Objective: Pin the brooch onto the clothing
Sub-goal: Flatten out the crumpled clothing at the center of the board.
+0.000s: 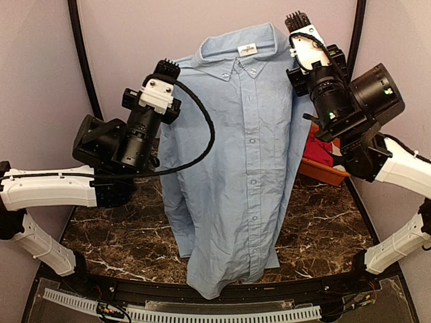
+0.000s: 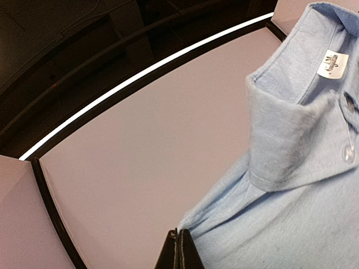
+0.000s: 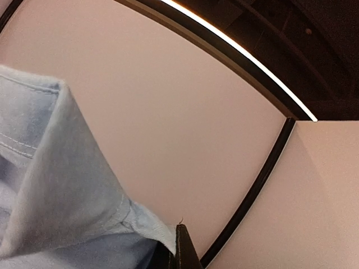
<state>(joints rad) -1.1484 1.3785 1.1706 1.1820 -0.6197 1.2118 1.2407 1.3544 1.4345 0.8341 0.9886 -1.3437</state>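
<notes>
The light blue button-up shirt (image 1: 239, 168) hangs upright in the air, held by both shoulders, its hem reaching the table's near edge. My left gripper (image 1: 166, 67) is shut on the shirt's left shoulder; in the left wrist view its jaws (image 2: 179, 246) pinch a fold of fabric below the collar (image 2: 291, 140). My right gripper (image 1: 297, 21) is shut on the right shoulder; in the right wrist view it (image 3: 182, 246) clamps the cloth edge (image 3: 151, 230). The brooch is out of view.
A red garment (image 1: 320, 151) lies in an orange tray (image 1: 323, 173) at the right, behind the shirt. The dark marble table (image 1: 323, 222) lies below. Pale walls with black corner strips (image 1: 84, 60) enclose the back.
</notes>
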